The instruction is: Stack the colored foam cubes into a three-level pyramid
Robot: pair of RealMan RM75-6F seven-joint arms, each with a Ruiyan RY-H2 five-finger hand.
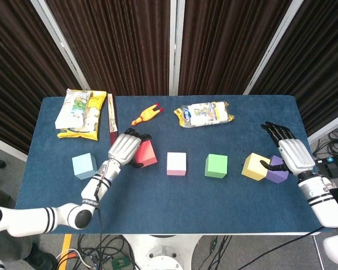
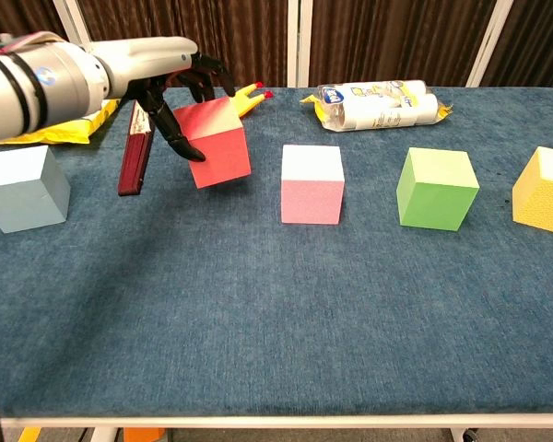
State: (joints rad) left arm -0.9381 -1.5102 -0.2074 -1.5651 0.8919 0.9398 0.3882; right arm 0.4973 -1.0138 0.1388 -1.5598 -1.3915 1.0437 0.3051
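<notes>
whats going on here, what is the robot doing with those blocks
It is starting a foam cube pyramid, and nothing is stacked yet. The left hand grips the red cube, tilted and lifted off the blue table. The right hand is open above the purple cube beside the yellow cube. The light blue cube, pink cube and green cube sit untouched in a row.

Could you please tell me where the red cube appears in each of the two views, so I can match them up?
Head view: red cube sits left of centre, held by the left robot hand.
Chest view: it is upper left, tilted and gripped by that hand.
Shared landmark: the pink cube is the next cube to its right in both views.
</notes>
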